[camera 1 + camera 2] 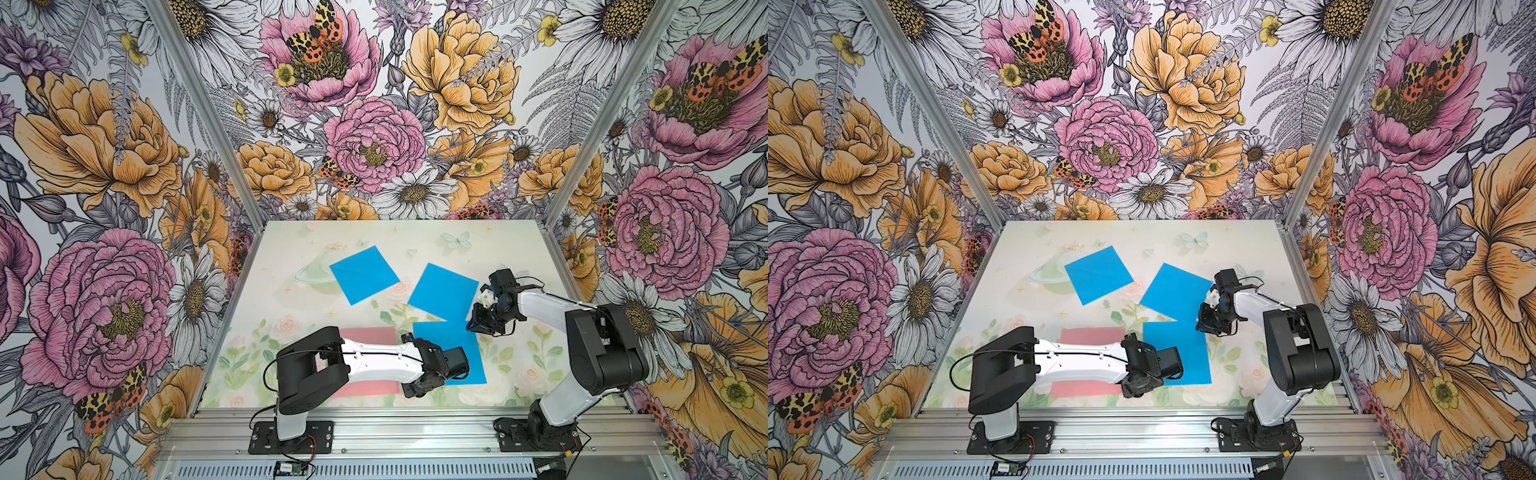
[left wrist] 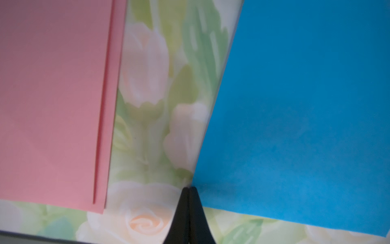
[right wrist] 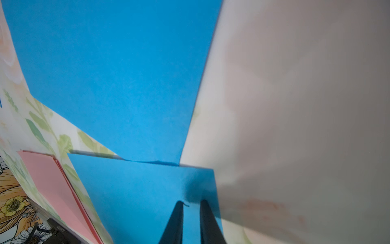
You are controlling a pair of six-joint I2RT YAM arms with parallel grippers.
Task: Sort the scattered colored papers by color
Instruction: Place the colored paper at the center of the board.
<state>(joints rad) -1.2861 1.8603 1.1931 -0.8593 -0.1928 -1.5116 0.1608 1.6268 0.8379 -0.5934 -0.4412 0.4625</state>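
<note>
Three blue papers lie on the pastel table in both top views: one far centre [image 1: 365,274], one to its right [image 1: 442,293], one nearer [image 1: 455,353]. The nearer one's far edge [image 3: 147,162] overlaps the middle one's near corner. Pink papers [image 1: 368,333] lie stacked under my left forearm, their offset edges showing in the left wrist view [image 2: 52,105]. My left gripper [image 2: 190,188] is shut on the near left corner of the nearer blue paper [image 2: 295,126], whose edge bows upward. My right gripper [image 3: 191,202] is narrowly open, tips down on that paper's far right corner [image 3: 147,200].
An aluminium rail [image 1: 415,428] carrying both arm bases runs along the table's front edge. Metal posts and floral walls close in the left, right and back sides. Bare table [image 1: 291,249] lies at the far left and along the back.
</note>
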